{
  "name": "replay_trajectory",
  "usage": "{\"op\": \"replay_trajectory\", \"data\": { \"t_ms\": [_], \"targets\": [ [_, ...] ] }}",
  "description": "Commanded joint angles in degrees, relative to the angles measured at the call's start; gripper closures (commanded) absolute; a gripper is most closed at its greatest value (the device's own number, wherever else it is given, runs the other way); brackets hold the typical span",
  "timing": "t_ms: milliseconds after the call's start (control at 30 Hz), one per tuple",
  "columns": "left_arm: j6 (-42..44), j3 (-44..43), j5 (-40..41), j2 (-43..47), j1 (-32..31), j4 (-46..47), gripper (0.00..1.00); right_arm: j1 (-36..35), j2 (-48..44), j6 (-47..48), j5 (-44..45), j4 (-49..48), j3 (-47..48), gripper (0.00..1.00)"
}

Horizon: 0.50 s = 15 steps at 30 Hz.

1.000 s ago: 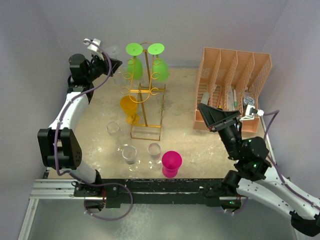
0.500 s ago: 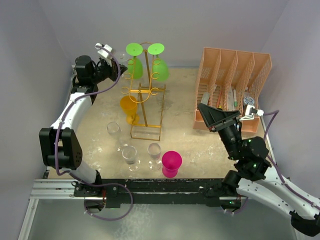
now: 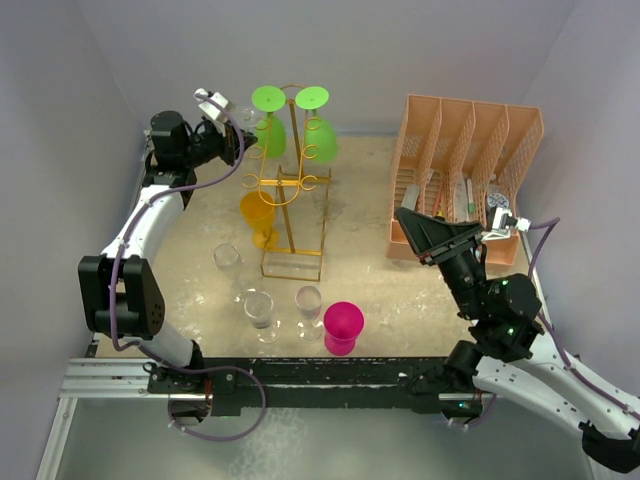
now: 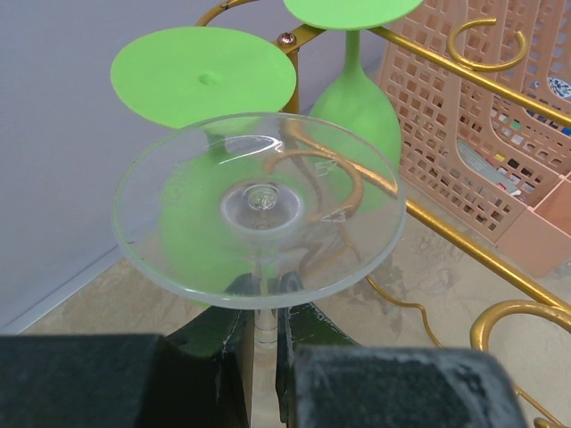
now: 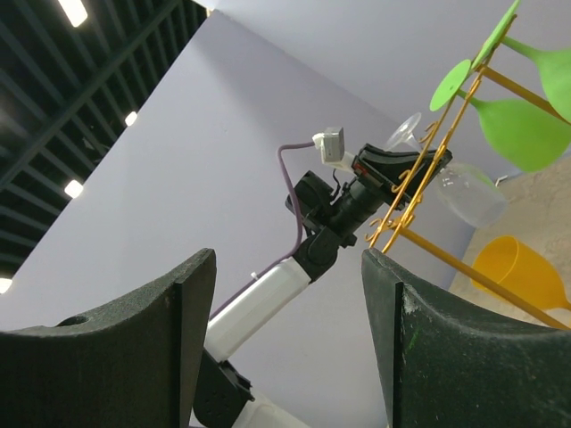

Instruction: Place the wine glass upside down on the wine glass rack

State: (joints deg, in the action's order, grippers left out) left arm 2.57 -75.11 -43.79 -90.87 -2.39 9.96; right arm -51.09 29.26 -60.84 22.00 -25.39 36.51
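Left gripper (image 4: 265, 332) is pinched on the stem of the clear wine glass (image 4: 259, 207): foot up, bowl lower, tilted. The glass is airborne over the worktop's far-left corner, just beside the upper left hooks of the wine glass rack (image 3: 291, 190); contact unclear. Two green glasses (image 3: 268, 135) hang there inverted. Right gripper (image 3: 425, 232) is spread wide and empty, near the right edge.

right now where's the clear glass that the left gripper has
Top view, far left: the clear glass is upside down in the left gripper, which is shut on its stem, beside the rack at its top left and next to the nearer green glass.
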Motion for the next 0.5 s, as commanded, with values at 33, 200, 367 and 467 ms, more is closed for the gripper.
{"op": "replay_trajectory", "data": {
  "t_ms": [33,200,367,467],
  "targets": [
    [0.67,-2.65,-2.35,0.59,-0.62,5.96,1.00,-0.08,0.61,1.73,-2.31,-4.61,2.55,0.32],
    [0.37,-3.73,-1.91,-0.31,-1.20,6.35,1.00,-0.06,0.63,1.51,-2.14,-4.18,2.42,0.32],
    [0.20,-5.01,-2.10,-1.40,-1.56,6.30,1.00,-0.06,0.52,1.75,-1.60,-3.50,2.96,0.32],
    [0.33,-5.22,-2.05,-1.91,-1.64,6.30,1.00,-0.06,0.37,1.56,-1.44,-3.39,2.75,0.32]
  ]
}}
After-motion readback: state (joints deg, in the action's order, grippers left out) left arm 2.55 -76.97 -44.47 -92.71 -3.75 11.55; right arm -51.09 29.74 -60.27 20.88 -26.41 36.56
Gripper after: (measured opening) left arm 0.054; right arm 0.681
